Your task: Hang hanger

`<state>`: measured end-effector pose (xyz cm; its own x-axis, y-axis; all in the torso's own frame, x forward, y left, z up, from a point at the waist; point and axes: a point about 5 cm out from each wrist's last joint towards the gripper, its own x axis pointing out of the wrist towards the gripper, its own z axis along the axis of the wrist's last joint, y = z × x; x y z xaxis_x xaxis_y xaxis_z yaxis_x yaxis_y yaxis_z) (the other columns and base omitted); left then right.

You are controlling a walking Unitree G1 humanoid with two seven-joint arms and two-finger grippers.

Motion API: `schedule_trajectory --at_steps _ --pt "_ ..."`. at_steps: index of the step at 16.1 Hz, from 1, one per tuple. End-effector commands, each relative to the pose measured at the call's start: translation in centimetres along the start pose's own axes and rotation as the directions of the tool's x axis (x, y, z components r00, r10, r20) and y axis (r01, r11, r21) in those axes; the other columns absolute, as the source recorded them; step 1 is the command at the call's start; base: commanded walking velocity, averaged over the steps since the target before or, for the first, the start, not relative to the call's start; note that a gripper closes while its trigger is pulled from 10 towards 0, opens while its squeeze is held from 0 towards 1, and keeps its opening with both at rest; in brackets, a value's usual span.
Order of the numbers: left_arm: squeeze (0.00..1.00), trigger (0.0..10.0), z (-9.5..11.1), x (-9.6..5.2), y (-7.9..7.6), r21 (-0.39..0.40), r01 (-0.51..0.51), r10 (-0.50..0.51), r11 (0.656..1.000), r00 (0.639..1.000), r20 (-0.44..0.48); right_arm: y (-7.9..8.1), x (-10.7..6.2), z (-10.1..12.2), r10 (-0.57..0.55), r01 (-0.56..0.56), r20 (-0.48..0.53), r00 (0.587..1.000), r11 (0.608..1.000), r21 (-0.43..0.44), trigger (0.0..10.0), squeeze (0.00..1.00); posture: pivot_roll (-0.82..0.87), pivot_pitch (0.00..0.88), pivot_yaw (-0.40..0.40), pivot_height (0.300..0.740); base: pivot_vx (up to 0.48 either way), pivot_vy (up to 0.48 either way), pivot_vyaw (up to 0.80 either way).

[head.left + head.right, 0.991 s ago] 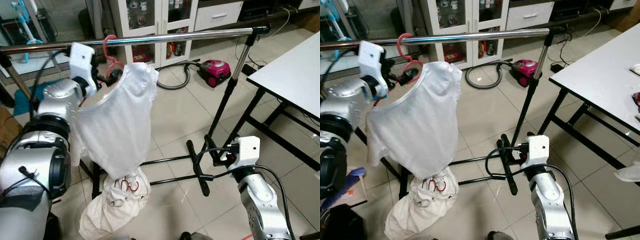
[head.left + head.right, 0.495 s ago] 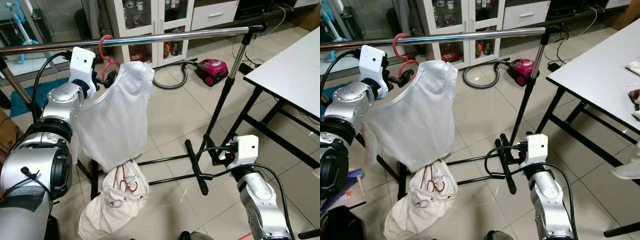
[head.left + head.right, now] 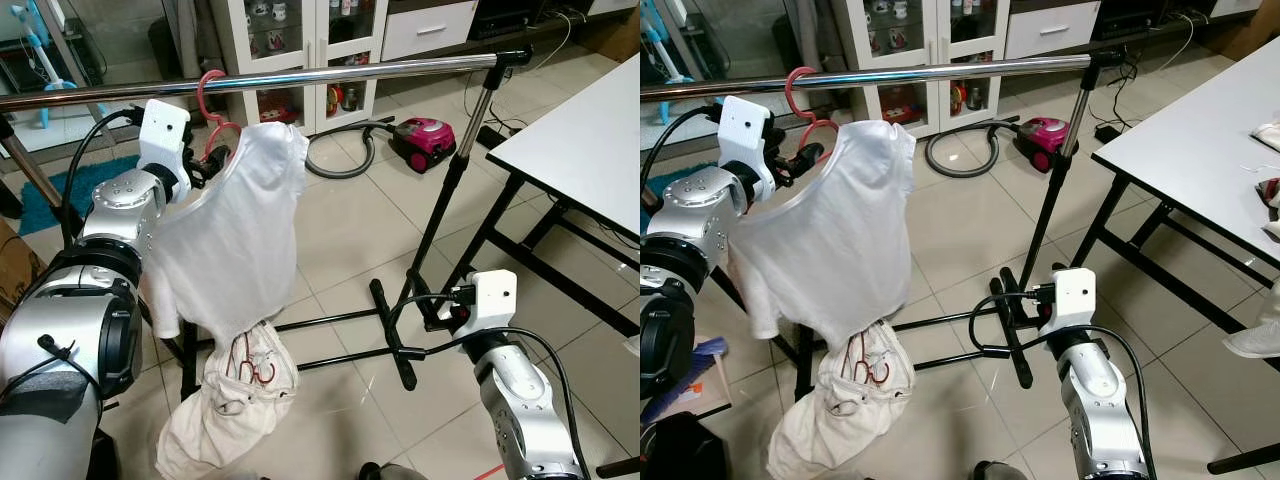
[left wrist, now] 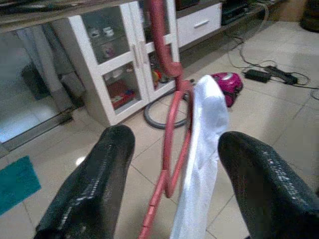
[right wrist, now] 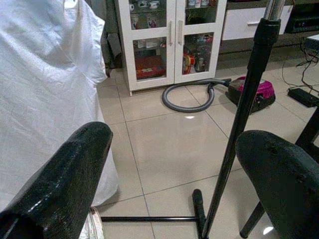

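A pink hanger (image 3: 204, 96) carrying a white T-shirt (image 3: 240, 240) has its hook over the chrome rail (image 3: 380, 72) of a clothes rack. My left gripper (image 3: 207, 167) is raised beside the hanger's neck, just below the rail. In the left wrist view its fingers (image 4: 107, 164) stand wide apart, with the hanger (image 4: 169, 144) and shirt (image 4: 202, 159) ahead between them and untouched. My right gripper (image 5: 174, 142) is held low near the rack's upright post (image 5: 244, 109), open with nothing between its fingers.
A cream bag of hangers (image 3: 235, 400) slumps on the rack's base bars under the shirt. A magenta vacuum cleaner (image 3: 430, 140) with its hose lies on the tile floor behind. A white table (image 3: 590, 150) stands to the right, and a glass-door cabinet (image 3: 300, 40) at the back.
My left gripper has let go of the hanger and drawn slightly back. The shirt's near side has dropped and now hangs freely from the rail. The right arm is unchanged.
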<state>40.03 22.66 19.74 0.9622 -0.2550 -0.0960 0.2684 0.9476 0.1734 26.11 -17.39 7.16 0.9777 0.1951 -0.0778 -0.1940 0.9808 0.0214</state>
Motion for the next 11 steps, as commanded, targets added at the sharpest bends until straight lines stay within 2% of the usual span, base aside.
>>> schedule_trajectory --at_steps 1,4,6,11 --pt "0.0 0.0 -0.62 -0.34 0.3 -0.02 0.006 -0.006 1.0 1.0 -0.013 0.02 0.32 0.29 0.002 -0.002 0.002 1.0 1.0 0.003 10.0 0.0 -0.1 0.012 0.049 0.74 0.0 0.0 0.0" --pt "0.0 0.0 -0.75 -0.32 0.11 -0.041 0.026 -0.027 0.999 1.0 -0.013 0.15 0.46 0.31 -0.002 0.002 0.008 1.0 1.0 0.01 10.0 0.0 -0.1 0.009 0.051 0.74 0.0 0.0 0.0" --pt "0.0 0.0 -0.73 -0.32 -0.14 -0.102 0.065 -0.064 0.993 0.998 0.013 0.35 0.53 0.28 0.001 -0.001 0.009 1.0 1.0 0.014 10.0 0.0 -0.09 0.01 0.055 0.74 0.0 0.0 0.0" --pt "0.0 0.0 -0.69 -0.21 -0.3 -0.155 0.068 -0.065 0.986 0.998 0.027 0.36 0.58 0.28 0.01 -0.01 0.007 1.0 1.0 0.014 10.0 0.0 -0.09 0.009 0.05 0.74 0.0 0.0 0.0"
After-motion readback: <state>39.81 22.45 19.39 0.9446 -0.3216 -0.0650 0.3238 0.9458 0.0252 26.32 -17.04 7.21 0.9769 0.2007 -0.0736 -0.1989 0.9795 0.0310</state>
